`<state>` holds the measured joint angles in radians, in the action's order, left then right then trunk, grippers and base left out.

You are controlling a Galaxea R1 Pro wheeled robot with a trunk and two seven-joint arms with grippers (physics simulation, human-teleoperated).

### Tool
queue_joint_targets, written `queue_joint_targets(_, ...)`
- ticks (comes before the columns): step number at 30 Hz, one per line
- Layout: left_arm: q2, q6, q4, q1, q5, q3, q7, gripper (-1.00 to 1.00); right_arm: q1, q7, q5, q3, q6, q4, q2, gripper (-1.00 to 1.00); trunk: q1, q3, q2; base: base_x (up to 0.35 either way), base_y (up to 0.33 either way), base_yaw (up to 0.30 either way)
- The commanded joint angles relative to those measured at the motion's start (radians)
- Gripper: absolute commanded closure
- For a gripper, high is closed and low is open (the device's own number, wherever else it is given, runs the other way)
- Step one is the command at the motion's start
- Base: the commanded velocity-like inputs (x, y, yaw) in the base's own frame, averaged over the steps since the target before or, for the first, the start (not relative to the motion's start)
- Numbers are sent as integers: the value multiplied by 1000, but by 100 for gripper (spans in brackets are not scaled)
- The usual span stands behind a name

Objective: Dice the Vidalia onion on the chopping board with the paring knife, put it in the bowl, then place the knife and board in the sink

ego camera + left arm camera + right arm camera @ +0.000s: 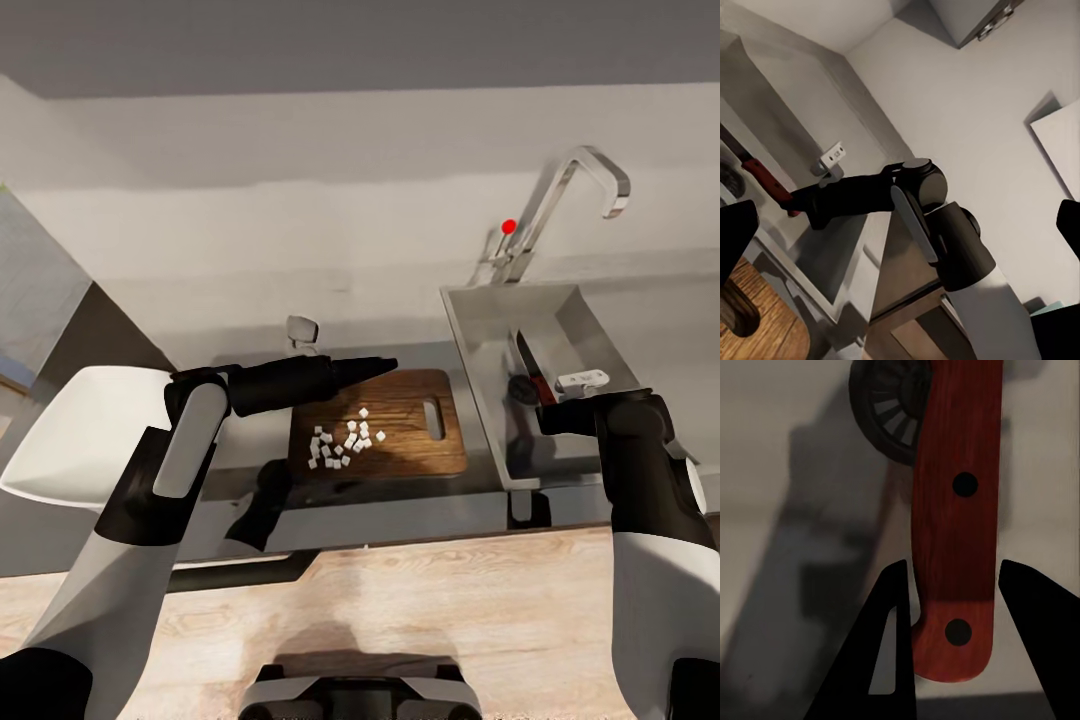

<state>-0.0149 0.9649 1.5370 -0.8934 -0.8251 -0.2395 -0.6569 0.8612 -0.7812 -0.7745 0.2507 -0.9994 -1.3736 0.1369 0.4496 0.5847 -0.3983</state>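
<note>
White onion dice (343, 441) clustered on brown chopping board (400, 400), red-handled paring knife (956, 525) in sink (490, 320) (over drain).

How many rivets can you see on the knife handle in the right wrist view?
2. Both are dark dots on the paring knife handle: one mid-handle, one near the butt between the right pincer fingers. More may lie past the frame's edge.

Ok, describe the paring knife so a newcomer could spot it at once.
Find the steel sink under the curved tap with the red knob, right of the chopping board. The paring knife lies in its basin by the round drain, at the right gripper. Its red riveted handle and dark blade set it apart.
</note>
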Motion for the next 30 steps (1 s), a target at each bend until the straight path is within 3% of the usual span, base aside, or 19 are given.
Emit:
queue_joint_targets(1, 0, 5, 0, -1, -2, 0, -1, -100, 1, -10, -9, 0, -2, -1, 0, 100, 0, 3, -2, 0, 0, 0)
queue_joint_targets(30, 1, 5, -1, -1, -2, -2, -1, -100, 1, -10, -9, 0, -2, -1, 0, 100, 0, 29, -2, 0, 0, 0)
